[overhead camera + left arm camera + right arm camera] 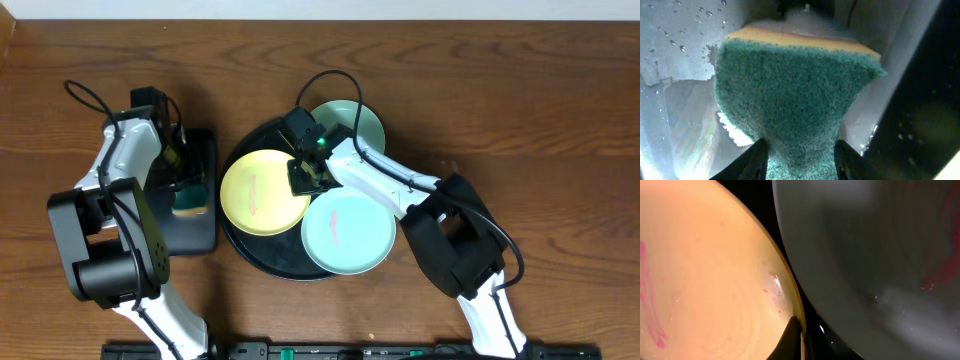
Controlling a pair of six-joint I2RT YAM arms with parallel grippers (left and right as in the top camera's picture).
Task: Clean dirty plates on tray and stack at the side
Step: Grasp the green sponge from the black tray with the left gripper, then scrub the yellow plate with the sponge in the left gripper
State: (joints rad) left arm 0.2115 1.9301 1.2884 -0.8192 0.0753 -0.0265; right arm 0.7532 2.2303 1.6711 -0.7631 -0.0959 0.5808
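Note:
The round black tray [262,252] holds the pale yellow plate [258,195] at its left and a mint-blue plate [350,235] at its front right, both with pink smears. A second mint-blue plate [352,122] lies at the tray's back right rim. My right gripper [306,176] is shut on the yellow plate's right rim. The right wrist view shows a finger [801,342] on that rim, the yellow plate [705,280] and the mint-blue plate [880,255] beside it. My left gripper [180,182] is closing on the teal sponge [795,90], its fingers [800,152] around the sponge's near end.
The sponge [190,205] sits in a smaller black rectangular tray [195,235] left of the round tray; that tray looks wet [670,50]. Brown wooden table [560,120] lies all around. The tray's black floor [751,190] shows between the two plates.

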